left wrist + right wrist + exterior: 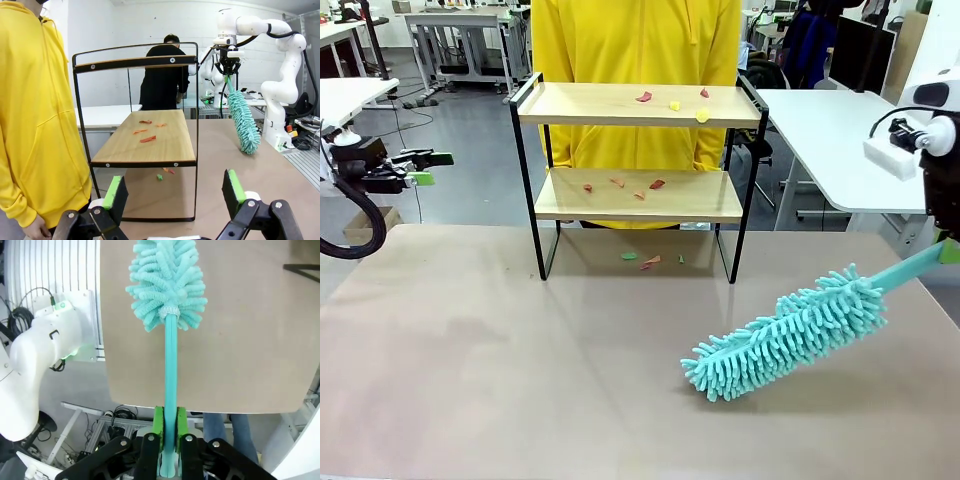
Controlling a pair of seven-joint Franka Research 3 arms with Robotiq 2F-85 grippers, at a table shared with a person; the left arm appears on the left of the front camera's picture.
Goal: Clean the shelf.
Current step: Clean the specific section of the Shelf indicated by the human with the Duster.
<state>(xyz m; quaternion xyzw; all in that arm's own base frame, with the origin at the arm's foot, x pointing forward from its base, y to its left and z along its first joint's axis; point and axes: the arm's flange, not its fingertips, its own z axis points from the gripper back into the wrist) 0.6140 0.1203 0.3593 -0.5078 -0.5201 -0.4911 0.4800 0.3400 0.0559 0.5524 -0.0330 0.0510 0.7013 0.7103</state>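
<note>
The shelf [630, 195] stands at the table's far middle, a black frame with two wooden boards. Small red and yellow scraps [674, 104] lie on its top board, more scraps [639, 186] on the lower board, and a few scraps [650, 261] on the table beneath. My right gripper [948, 250] is shut on the handle of a turquoise fluffy duster [790, 335], whose head hangs just above the table at the right, apart from the shelf. The right wrist view has the gripper [170, 427] clamped on the duster [167, 280]. My left gripper [428, 168] hovers open at the far left, facing the shelf [150, 137] end-on.
A person in a yellow hoodie [635, 40] stands right behind the shelf. White tables [840, 130] flank the far right and far left. The brown table [520, 350] offers bare room in front of the shelf.
</note>
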